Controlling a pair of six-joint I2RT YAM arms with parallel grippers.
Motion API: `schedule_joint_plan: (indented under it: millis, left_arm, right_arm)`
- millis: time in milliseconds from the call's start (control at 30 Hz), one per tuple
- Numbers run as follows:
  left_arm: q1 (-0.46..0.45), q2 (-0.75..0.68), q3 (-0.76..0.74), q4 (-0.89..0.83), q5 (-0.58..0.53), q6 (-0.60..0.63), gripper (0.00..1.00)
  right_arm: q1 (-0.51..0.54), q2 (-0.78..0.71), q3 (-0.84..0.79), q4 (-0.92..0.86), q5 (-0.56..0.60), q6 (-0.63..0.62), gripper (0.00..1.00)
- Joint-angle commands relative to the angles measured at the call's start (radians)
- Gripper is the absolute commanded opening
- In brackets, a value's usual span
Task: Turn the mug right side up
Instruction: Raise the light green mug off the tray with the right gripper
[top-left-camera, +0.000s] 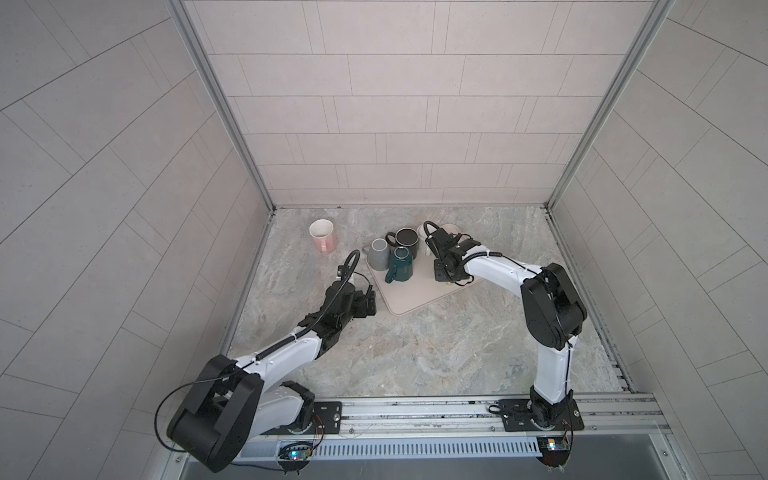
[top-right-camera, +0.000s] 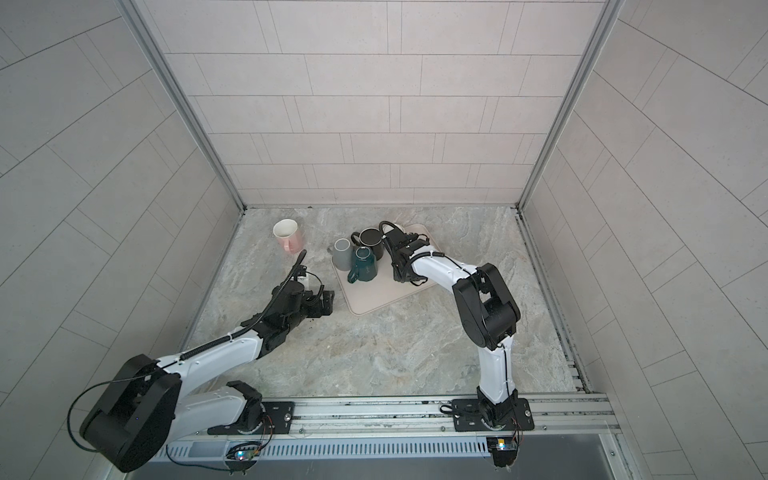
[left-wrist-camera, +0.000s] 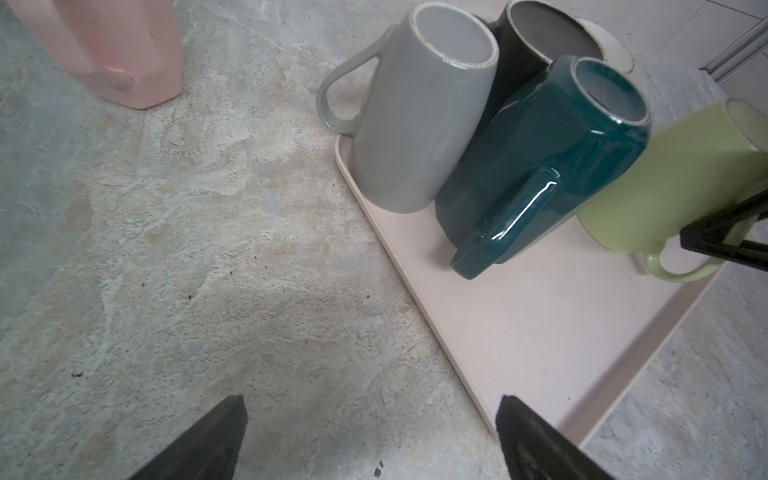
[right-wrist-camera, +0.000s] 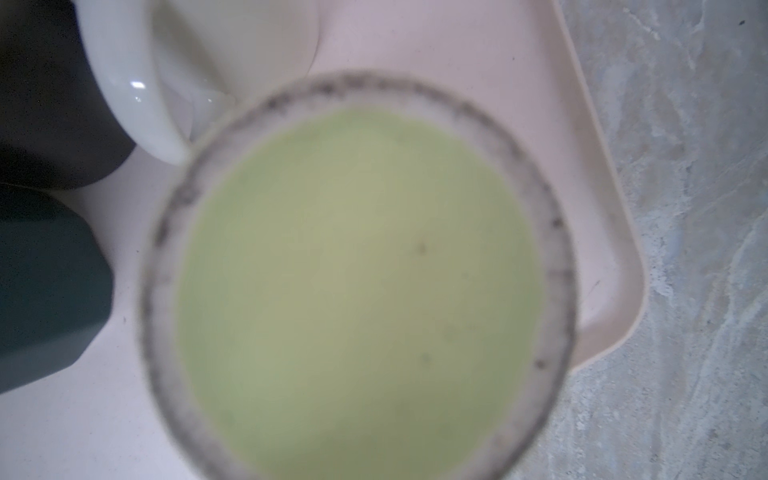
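Observation:
A light green mug (left-wrist-camera: 665, 174) stands upside down on the pinkish tray (left-wrist-camera: 540, 332). Its handle (left-wrist-camera: 677, 272) points towards the tray's near edge. In the right wrist view its blurred base (right-wrist-camera: 361, 282) fills most of the picture. My right gripper (top-left-camera: 444, 274) hangs straight above it and hides it in both top views. One black finger (left-wrist-camera: 723, 237) lies at the handle, and the gripper is shut on that handle. My left gripper (left-wrist-camera: 372, 415) is open and empty, low over the table beside the tray's left edge.
Upside down on the tray's far part crowd a grey mug (top-left-camera: 379, 253), a teal mug (top-left-camera: 400, 266), a black mug (top-left-camera: 406, 241) and a white mug (right-wrist-camera: 137, 83). A pink mug (top-left-camera: 323, 236) stands upright on the stone table at the far left. Tiled walls enclose three sides.

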Motion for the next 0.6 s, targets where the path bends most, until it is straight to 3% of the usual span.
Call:
schedule_joint_plan:
  millis: [0, 200, 567]
  left_arm:
    - [-0.005, 0.017, 0.009, 0.026, 0.002, -0.002, 1.0]
    - [-0.005, 0.019, 0.012, 0.026, 0.005, -0.004, 1.0]
    - [-0.005, 0.037, 0.013, 0.035, 0.031, -0.019, 1.0]
  right_arm:
    - [-0.008, -0.001, -0.038, -0.051, -0.025, -0.012, 0.13]
    - [-0.009, -0.022, -0.047, -0.045, -0.035, -0.03, 0.0]
    - [-0.012, -0.09, -0.104, -0.02, -0.052, -0.038, 0.0]
